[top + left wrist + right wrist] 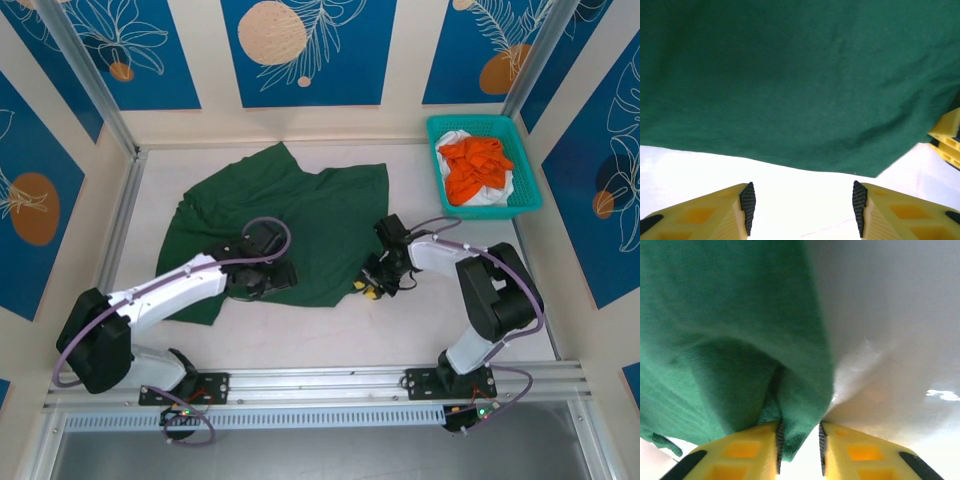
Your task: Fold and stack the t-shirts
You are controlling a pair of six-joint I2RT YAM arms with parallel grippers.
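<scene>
A large dark green t-shirt (300, 215) lies spread out, somewhat crumpled, in the middle of the white table. My right gripper (368, 288) is at its near right corner. In the right wrist view the gripper (800, 427) is closing on a bunched fold of the green t-shirt (730, 340), with a sliver of light beside the right pad. My left gripper (272, 283) is at the shirt's near edge. In the left wrist view it (802, 192) stands open over bare table, just short of the green hem (790, 75). An orange t-shirt (475, 165) lies on a white one (455, 137) in the basket.
The teal mesh basket (533, 195) stands at the back right corner against the wall. Walls close the table on the left, back and right. The right gripper's yellow fingers (947, 137) show at the right edge of the left wrist view. Bare table (300, 340) runs along the front.
</scene>
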